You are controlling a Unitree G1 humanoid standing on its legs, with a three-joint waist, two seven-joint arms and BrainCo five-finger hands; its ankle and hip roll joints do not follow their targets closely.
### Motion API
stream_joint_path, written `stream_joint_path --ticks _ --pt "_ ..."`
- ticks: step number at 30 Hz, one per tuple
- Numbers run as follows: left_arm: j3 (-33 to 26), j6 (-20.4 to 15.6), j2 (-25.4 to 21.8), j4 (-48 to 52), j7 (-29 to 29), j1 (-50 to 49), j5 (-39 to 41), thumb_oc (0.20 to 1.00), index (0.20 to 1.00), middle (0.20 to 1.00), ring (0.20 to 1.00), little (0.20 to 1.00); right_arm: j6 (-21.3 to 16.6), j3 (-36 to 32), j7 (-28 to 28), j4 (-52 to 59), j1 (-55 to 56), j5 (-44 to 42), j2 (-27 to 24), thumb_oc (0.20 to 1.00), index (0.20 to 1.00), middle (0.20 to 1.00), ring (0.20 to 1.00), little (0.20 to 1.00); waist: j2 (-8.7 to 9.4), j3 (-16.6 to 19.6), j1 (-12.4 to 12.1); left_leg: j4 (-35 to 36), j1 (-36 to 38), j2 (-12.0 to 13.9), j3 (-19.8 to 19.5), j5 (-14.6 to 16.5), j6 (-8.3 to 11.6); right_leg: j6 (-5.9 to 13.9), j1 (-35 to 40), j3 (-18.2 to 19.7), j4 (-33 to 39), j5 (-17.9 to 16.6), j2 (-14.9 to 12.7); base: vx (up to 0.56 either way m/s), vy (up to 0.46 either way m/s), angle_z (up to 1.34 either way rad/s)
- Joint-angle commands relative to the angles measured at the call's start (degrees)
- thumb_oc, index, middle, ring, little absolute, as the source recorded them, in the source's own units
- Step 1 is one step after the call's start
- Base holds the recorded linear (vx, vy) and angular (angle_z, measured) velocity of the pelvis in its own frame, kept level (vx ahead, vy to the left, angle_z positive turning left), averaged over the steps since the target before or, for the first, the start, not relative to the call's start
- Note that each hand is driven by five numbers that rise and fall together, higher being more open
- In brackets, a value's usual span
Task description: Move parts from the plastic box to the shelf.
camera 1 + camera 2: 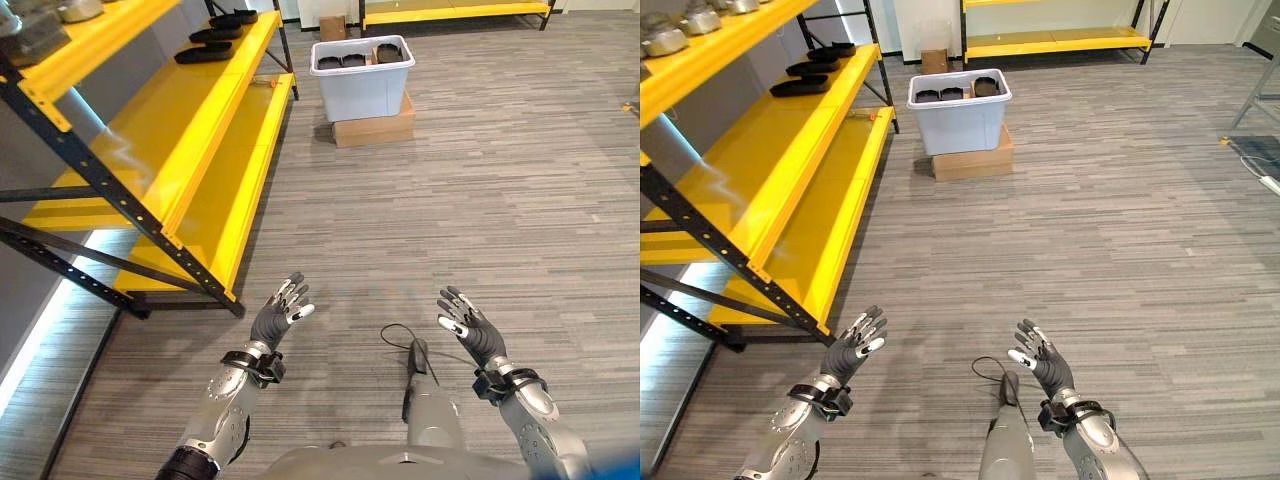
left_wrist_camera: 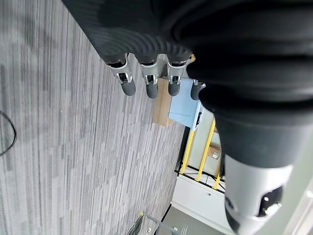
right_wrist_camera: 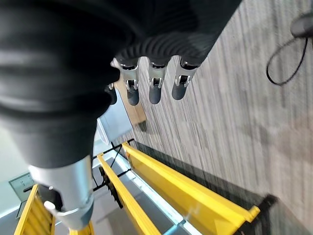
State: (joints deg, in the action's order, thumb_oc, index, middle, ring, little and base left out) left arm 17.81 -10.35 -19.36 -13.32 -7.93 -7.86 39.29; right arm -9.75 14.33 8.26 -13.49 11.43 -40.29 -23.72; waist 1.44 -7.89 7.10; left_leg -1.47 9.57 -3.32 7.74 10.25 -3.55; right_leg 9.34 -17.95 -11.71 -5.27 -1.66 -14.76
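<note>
My two shiny robot arms and hands

My arms are silver-grey and smooth. My left hand (image 1: 277,316) and my right hand (image 1: 470,328) have silver fingers with dark tips. A dark ribbed cover wraps the back of each hand and each wrist.

The plastic box (image 1: 362,76) stands on a cardboard box (image 1: 374,128), far ahead of the left hand (image 1: 278,315) and the right hand (image 1: 466,326), with parts (image 1: 356,58) inside. The shelf (image 1: 190,150) runs to the left of the left hand, and more parts (image 1: 214,38) lie on it near the plastic box.
</note>
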Motion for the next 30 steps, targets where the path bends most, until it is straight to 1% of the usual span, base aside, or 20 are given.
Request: stream_joint_path --ticks 1,5,6,9,10,11,12,13,14,15,16,17,18,20,21,22,23,24,27,30 --pt "-0.1 -3.9 0.0 1.7 1.1 4.0 0.3 1.0 1.0 1.0 1.0 1.0 -3.8 -0.3 -0.9 2.7 -3.5 -1.8 -0.9 1.0 1.0 1.0 1.0 1.0 -1.82 3.3 2.4 0.0 6.8 4.3 -1.0 4.8 4.12 -0.93 2.8 1.7 4.0 -9.6 4.3 0.21 -0.141 0.35" --pt "0.6 -4.3 0.6 2.4 1.4 5.0 1.4 1.0 1.0 1.0 1.0 1.0 -4.3 -1.3 -1.5 3.3 -4.1 -1.6 -2.0 1.0 1.0 1.0 1.0 1.0 -3.62 3.6 3.2 -2.3 5.7 7.1 -1.2 1.7 6.01 -2.48 2.1 0.2 1.6 -6.9 6.2 0.26 -0.182 0.46" --pt "0.9 -4.7 0.5 2.4 2.0 6.4 1.6 1.0 1.0 1.0 1.0 1.0 -4.9 -1.6 -2.0 2.8 -5.4 -1.5 -2.4 1.0 1.0 1.0 1.0 1.0 -4.5 3.4 3.1 -5.0 4.6 8.7 -1.5 -1.7 7.43 -3.6 1.8 0.6 0.4 -5.1 8.5 0.29 -0.244 -0.04" --pt "1.0 -5.1 0.9 2.2 2.6 7.0 1.7 1.0 1.0 1.0 1.0 1.0 -5.2 -1.3 -2.3 2.6 -6.3 -1.7 -2.4 1.0 1.0 1.0 1.0 1.0 -4.57 3.3 3.1 -8.8 3.4 9.4 -1.6 -4.9 8.27 -5.14 2.6 1.1 0.2 -3.7 10.3 0.16 -0.144 -0.15" --pt "0.7 -5.1 1.0 2.2 2.9 7.0 1.8 1.0 1.0 1.0 1.0 1.0 -5.4 -1.2 -2.5 2.1 -6.7 -1.4 -2.4 1.0 1.0 1.0 1.0 1.0 -4.49 3.2 2.9 -13.7 1.5 10.4 -1.6 -8.7 8.95 -6.14 3.5 1.0 0.1 -2.5 11.3 0.26 -0.284 -0.25" --pt "0.2 -4.9 0.9 2.6 3.5 7.2 2.1 1.0 1.0 1.0 1.0 1.0 -5.5 -1.3 -2.8 2.4 -7.0 -1.7 -2.7 1.0 1.0 1.0 1.0 1.0 -3.48 2.0 1.8 -25.5 -3.9 11.1 -2.3 -13.0 9.42 -7.84 6.3 1.1 0.4 -0.9 12.0 0.19 -0.234 -0.26" --pt "0.2 -4.9 0.9 2.6 3.5 7.2 2.1 1.0 1.0 1.0 1.0 1.0 -5.5 -1.3 -2.8 2.4 -7.0 -1.7 -2.7 1.0 1.0 1.0 1.0 1.0 -3.3 2.2 1.9 -25.4 -4.1 10.9 -2.4 -13.2 9.37 -7.82 6.2 1.1 0.5 -1.0 11.8 0.22 -0.276 -0.26" --pt "0.1 -4.7 0.9 2.8 3.7 7.1 2.1 1.0 1.0 1.0 1.0 1.0 -5.6 -1.5 -3.3 2.2 -6.8 -1.2 -3.0 1.0 1.0 1.0 1.0 1.0 -1.77 0.8 0.9 -31.0 -7.4 11.5 -1.7 -14.6 8.62 -9.06 9.6 1.6 1.5 0.5 12.1 0.1 -0.128 -0.25" --pt "0.1 -4.7 0.9 2.8 3.7 7.1 2.1 1.0 1.0 1.0 1.0 1.0 -5.6 -1.5 -3.3 2.2 -6.8 -1.2 -3.0 1.0 1.0 1.0 1.0 1.0 -1.83 0.7 0.8 -31.2 -7.4 11.6 -1.7 -14.4 8.64 -9.07 9.7 1.6 1.5 0.5 12.2 0.18 -0.161 -0.32" --pt "0.2 -4.6 1.0 2.9 3.8 7.0 2.2 1.0 1.0 1.0 1.0 1.0 -5.8 -1.9 -3.7 2.1 -6.6 -1.1 -3.2 1.0 1.0 1.0 1.0 1.0 -1.3 0.0 0.1 -31.2 -10.2 11.4 -0.6 -12.4 8.02 -9.06 11.3 1.9 2.2 1.1 11.9 0.09 -0.038 -0.17" --pt "0.3 -4.6 1.2 2.7 4.0 7.1 2.1 1.0 1.0 1.0 1.0 1.0 -5.9 -2.0 -4.3 2.1 -6.8 -1.2 -3.3 1.0 1.0 1.0 1.0 1.0 -0.48 -0.7 -0.7 -31.9 -13.7 9.6 -0.8 -10.5 7.38 -8.83 12.6 2.5 2.9 1.0 11.3 0.2 -0.04 -0.06" --pt "0.2 -4.7 1.4 2.1 4.3 7.3 2.0 1.0 1.0 1.0 1.0 1.0 -6.4 -2.5 -4.8 2.0 -7.1 -1.3 -3.2 1.0 1.0 1.0 1.0 1.0 0.61 -1.5 -2.1 -29.5 -19.9 7.2 -0.7 -6.7 6.09 -8.27 14.7 3.3 4.0 1.4 10.7 0.13 -0.005 0.16" --pt "0.2 -4.7 1.4 2.0 4.3 7.4 2.0 1.0 1.0 1.0 1.0 1.0 -6.4 -2.5 -4.8 2.0 -7.1 -1.3 -3.2 1.0 1.0 1.0 1.0 1.0 0.74 -1.3 -2.0 -29.3 -20.0 7.0 -0.7 -6.9 6.02 -8.23 14.5 3.3 4.0 1.3 10.5 0.18 0.017 -0.05" --pt "0.3 -4.8 1.4 2.0 4.2 6.8 1.9 1.0 1.0 1.0 1.0 1.0 -6.7 -2.8 -4.7 1.6 -6.8 -1.1 -3.2 1.0 1.0 1.0 1.0 1.0 1.14 -1.6 -2.8 -20.9 -22.5 7.9 -0.2 -6.7 5.51 -7.52 16.4 4.0 4.6 1.7 10.3 0.19 0.068 -0.24" --pt "0.3 -4.8 1.3 1.7 4.1 6.7 1.7 1.0 1.0 1.0 1.0 1.0 -6.7 -2.7 -4.7 1.3 -6.6 -1.0 -3.1 1.0 1.0 1.0 1.0 1.0 0.82 -1.4 -3.1 -15.3 -23.3 8.7 -0.2 -9.4 5.84 -7.43 17.0 4.2 4.9 1.9 10.7 0.16 0.067 -0.08" --pt "0.3 -4.9 1.3 1.7 4.1 6.7 1.7 1.0 1.0 1.0 1.0 1.0 -6.7 -2.7 -4.6 1.3 -6.6 -1.0 -3.1 1.0 1.0 1.0 1.0 1.0 0.95 -1.4 -3.1 -14.6 -22.8 8.5 -0.1 -9.7 5.87 -7.42 17.2 4.2 5.0 1.9 10.5 0.28 0.12 -0.02" --pt "0.0 -5.2 1.2 1.5 4.1 6.3 1.3 1.0 1.0 1.0 1.0 1.0 -6.8 -2.6 -4.6 0.8 -6.3 -0.3 -3.2 1.0 1.0 1.0 1.0 1.0 -0.01 -1.7 -4.7 -3.1 -23.8 9.3 -1.8 -17.6 7.77 -7.11 20.5 4.9 6.4 2.6 12.0 0.31 0.117 -0.07" --pt "-0.4 -5.3 1.0 1.6 4.1 6.3 1.1 1.0 1.0 1.0 1.0 1.0 -6.9 -2.3 -4.6 0.5 -6.4 0.1 -3.2 1.0 1.0 1.0 1.0 1.0 -0.25 -1.8 -5.4 0.8 -24.3 9.1 -2.9 -19.4 8.14 -7.1 21.8 5.3 6.8 3.3 12.6 0.4 0.156 -0.19" --pt "-1.1 -5.5 1.2 2.4 3.7 5.2 1.2 1.0 1.0 1.0 1.0 1.0 -6.7 -2.1 -3.9 0.4 -6.1 1.0 -2.6 1.0 1.0 1.0 1.0 1.0 -0.96 -0.5 -6.2 4.7 -22.3 9.1 -2.5 -21.2 7.93 -6.51 26.2 6.7 7.8 5.9 13.2 0.33 0.158 -0.55" --pt "-1.2 -5.7 1.4 2.5 4.0 5.5 1.2 1.0 1.0 1.0 1.0 1.0 -6.6 -1.8 -4.2 -0.2 -6.7 1.0 -1.5 1.0 1.0 1.0 1.0 1.0 -0.47 0.5 -6.4 3.4 -21.7 8.1 -1.8 -20.3 7.12 -6.19 27.2 6.9 7.4 6.9 11.9 0.24 0.149 -0.35"
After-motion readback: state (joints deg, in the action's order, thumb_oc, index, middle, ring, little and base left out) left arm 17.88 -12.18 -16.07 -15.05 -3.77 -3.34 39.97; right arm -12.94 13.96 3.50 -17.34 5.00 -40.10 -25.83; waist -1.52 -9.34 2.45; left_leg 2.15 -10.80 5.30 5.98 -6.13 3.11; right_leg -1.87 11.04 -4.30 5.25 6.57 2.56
